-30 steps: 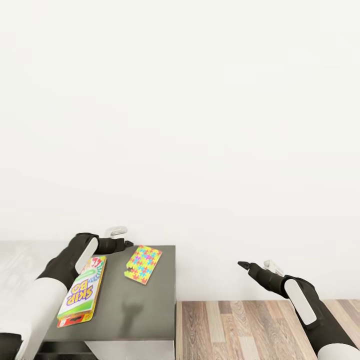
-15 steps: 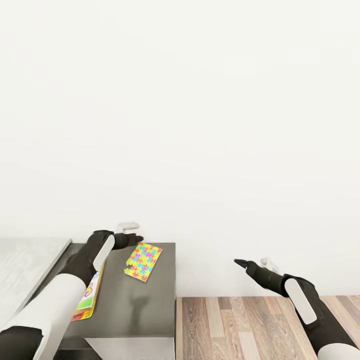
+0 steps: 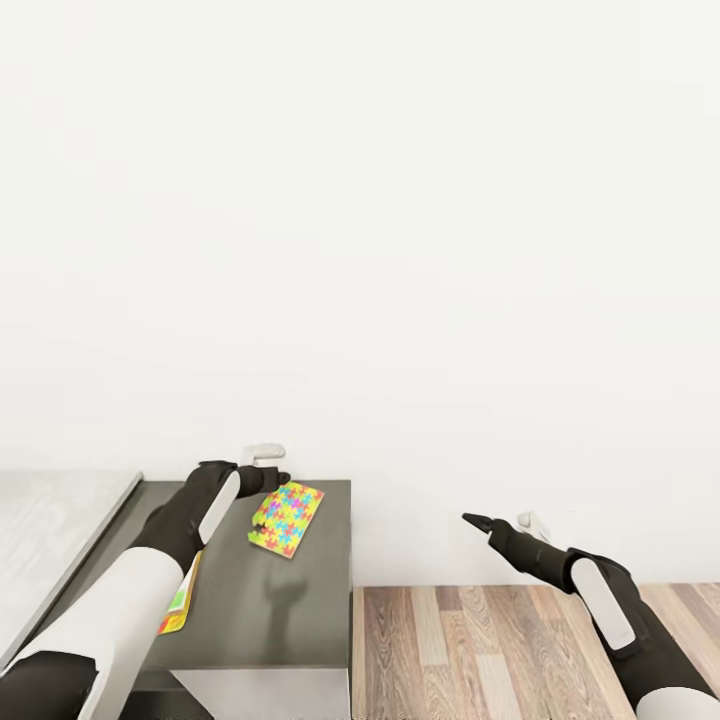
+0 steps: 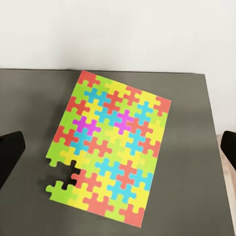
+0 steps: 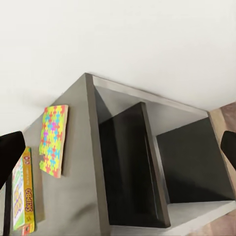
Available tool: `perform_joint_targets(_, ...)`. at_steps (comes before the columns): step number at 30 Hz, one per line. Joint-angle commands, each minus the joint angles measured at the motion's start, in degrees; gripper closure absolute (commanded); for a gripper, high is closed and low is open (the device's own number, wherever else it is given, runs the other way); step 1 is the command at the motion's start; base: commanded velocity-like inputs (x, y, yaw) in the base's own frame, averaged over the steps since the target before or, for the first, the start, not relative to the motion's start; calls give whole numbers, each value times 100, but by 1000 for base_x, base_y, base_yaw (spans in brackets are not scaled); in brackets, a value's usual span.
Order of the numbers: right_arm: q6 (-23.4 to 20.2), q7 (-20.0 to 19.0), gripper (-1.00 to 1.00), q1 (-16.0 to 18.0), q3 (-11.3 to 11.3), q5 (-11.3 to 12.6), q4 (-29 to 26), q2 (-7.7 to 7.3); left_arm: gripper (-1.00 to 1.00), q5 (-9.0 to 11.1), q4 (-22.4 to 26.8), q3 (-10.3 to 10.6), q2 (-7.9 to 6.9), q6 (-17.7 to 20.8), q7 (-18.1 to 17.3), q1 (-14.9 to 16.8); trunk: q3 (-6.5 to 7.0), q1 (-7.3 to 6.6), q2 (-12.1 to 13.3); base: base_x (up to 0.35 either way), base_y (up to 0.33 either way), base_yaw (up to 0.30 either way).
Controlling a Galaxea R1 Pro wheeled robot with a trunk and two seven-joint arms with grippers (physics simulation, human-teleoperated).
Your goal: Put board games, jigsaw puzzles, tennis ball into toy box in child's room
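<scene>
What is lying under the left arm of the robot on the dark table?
A flat game box lies on the dark table, beneath the left arm. The arm covers most of it in the head view; the right wrist view shows its lid with "SKIP-BO" printed.

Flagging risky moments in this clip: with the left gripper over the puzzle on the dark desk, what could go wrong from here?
The jigsaw puzzle lies flat, so the open left gripper may struggle to get a finger under it and could push it toward the desk's edge beside it. The left forearm crosses the Skip-Bo box and might nudge it.
</scene>
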State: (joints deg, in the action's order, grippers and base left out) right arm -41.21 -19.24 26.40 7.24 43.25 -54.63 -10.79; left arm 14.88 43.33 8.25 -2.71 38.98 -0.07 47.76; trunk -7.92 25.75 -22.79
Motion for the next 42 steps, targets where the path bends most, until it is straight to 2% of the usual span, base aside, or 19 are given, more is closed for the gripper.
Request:
perform_joint_targets(1, -37, -20, -100, 5, 14, -4, 0, 3, -100, 10, 5, 18, -5, -7, -1, 5, -21, 3, -13, 0, 0, 0)
perform_joint_targets(12, -62, -36, -100, 5, 14, -5, 5, -2, -100, 11, 2, 7, 3, -150, 25, 10, -115, 3, -13, 0, 0, 0)
perform_joint_targets(17, -71, -36, -100, 5, 20, -9, 0, -7, -100, 14, 1, -2, 121, -114, 52, 95, -158, 3, -13, 0, 0, 0)
perform_joint_targets(23, -77, -36, -100, 5, 23, -10, -3, -18, -100, 22, -28, -6, 174, -106, 64, 152, -209, 3, -13, 0, 0, 0)
perform_joint_targets(35, -79, -36, -100, -15, 6, -10, 2, -66, -100, 18, -60, -40, 142, -96, 56, 334, -311, 3, -13, 0, 0, 0)
perform_joint_targets(42, -73, -28, -100, -21, -5, -19, 4, -27, -100, 13, -46, -42, 175, -78, 69, 354, -370, 3, -13, 0, 0, 0)
